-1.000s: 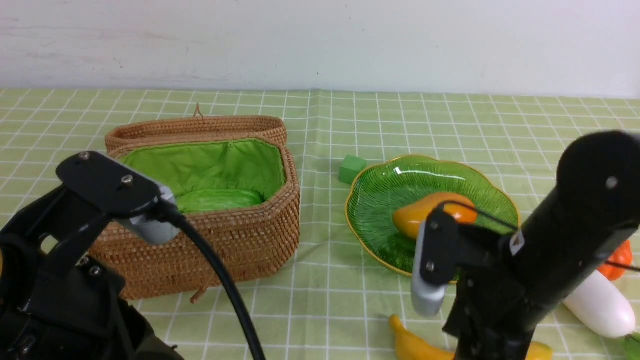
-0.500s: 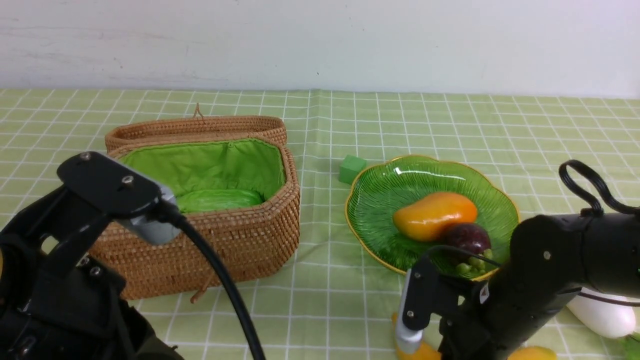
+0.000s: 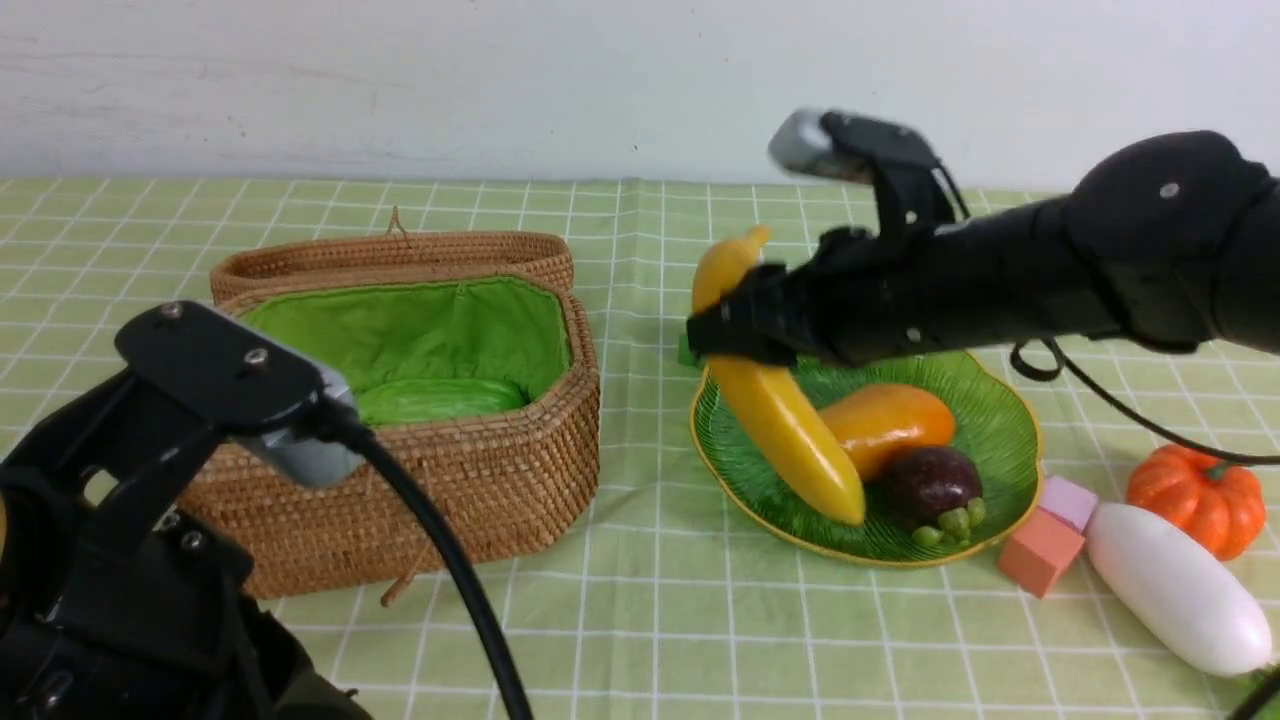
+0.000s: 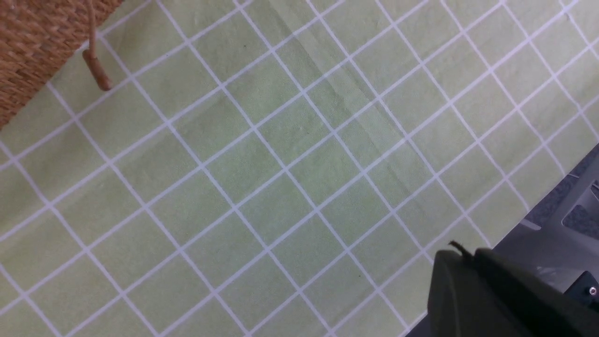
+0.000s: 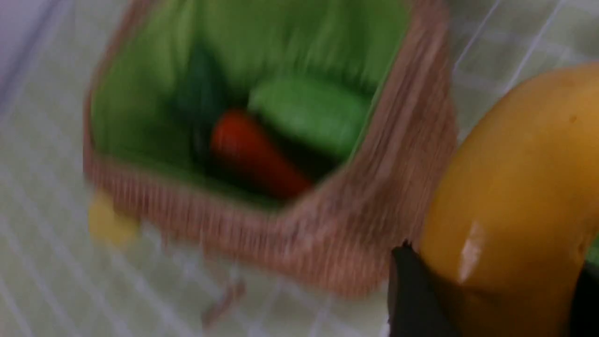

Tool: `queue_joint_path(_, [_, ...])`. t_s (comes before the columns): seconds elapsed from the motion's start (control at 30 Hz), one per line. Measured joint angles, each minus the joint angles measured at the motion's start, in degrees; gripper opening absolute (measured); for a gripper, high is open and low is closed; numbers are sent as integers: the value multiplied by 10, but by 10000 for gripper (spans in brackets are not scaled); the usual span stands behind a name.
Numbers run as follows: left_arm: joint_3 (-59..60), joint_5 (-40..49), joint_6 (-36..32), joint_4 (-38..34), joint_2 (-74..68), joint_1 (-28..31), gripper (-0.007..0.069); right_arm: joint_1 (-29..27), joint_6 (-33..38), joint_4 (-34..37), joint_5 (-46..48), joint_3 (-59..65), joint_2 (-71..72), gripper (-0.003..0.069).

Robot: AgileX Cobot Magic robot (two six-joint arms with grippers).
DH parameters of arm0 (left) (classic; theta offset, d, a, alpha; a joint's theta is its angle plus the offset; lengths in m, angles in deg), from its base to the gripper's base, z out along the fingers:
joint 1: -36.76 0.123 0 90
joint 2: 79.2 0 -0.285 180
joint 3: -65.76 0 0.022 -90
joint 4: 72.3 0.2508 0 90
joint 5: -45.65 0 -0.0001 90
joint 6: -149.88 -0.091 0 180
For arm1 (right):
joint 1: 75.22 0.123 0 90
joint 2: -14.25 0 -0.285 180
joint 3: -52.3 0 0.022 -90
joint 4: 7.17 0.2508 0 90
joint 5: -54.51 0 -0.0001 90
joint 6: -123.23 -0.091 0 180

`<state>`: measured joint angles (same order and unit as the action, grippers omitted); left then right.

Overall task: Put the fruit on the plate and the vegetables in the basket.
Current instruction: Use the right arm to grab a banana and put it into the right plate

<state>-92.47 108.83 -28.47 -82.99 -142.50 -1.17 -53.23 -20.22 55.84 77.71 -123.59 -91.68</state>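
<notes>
- The right gripper (image 3: 742,335) is clamped across the upper part of the banana (image 3: 790,435). In the right wrist view one dark finger (image 5: 412,299) presses against the yellow skin (image 5: 514,196).
- The banana hangs tilted, stem end up toward the wall. Its lower tip is down over the plate (image 3: 985,405), just beside the mango (image 3: 895,420). Whether the tip touches the glass cannot be told.
- The mango lies in the middle of the plate. The purple fruit (image 3: 930,482) lies against its near side, with its green sepals toward the front rim.
- A green cube (image 3: 686,352) peeks out behind the gripper at the plate's far left edge.
- To the right of the plate, on the checked cloth (image 3: 640,620), are a pink cube (image 3: 1070,500) and a salmon cube (image 3: 1040,552), touching each other. Next come the white radish (image 3: 1175,590) and, behind it, the pumpkin (image 3: 1195,498).
- The basket (image 3: 480,480) stands open to the left of the plate, its lid (image 3: 400,250) folded back. The blurred right wrist view shows the red pepper (image 5: 257,154) and the cucumber (image 5: 309,112) inside it.
- The left gripper (image 4: 468,290) is closed, with nothing seen in it. It hangs over bare cloth near the basket's front corner (image 4: 32,42).
</notes>
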Motion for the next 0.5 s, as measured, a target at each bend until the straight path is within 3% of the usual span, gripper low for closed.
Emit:
queue_joint_path(0.2, [0,3,0,0,0,0,31,-22,-32,138,-92,-26,-94,320])
queue_joint_path(0.3, [0,7,0,0,0,0,36,-23,-32,255,-132,-26,-153,320])
queue_joint_path(0.5, [0,16,0,0,0,0,39,-24,27,315,-163,-28,-175,320])
